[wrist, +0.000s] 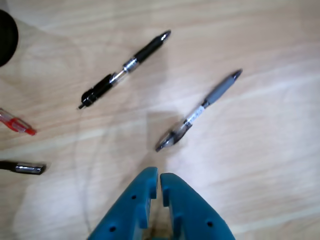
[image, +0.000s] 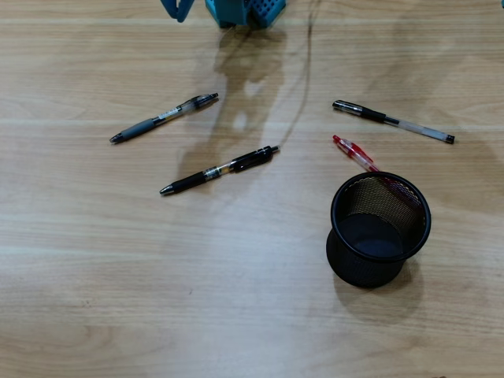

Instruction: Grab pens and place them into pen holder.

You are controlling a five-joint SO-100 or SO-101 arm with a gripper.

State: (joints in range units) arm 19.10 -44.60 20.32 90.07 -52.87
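on the wooden table (image: 94, 260) your blue gripper (wrist: 160, 176) hangs nearly closed and empty near the grey pen (wrist: 200, 109), while the red pen (image: 356, 153) touches the pen holder (image: 380, 228).

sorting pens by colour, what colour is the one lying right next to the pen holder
Red, a translucent red pen beside the black mesh pen holder; clearest in the overhead view.

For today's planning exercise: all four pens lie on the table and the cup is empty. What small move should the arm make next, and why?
Probably open the gripper and lower it toward the grey pen. The jaws look closed and empty, and in the wrist view that pen lies nearest, just ahead of the fingertips, clear of the other pens.
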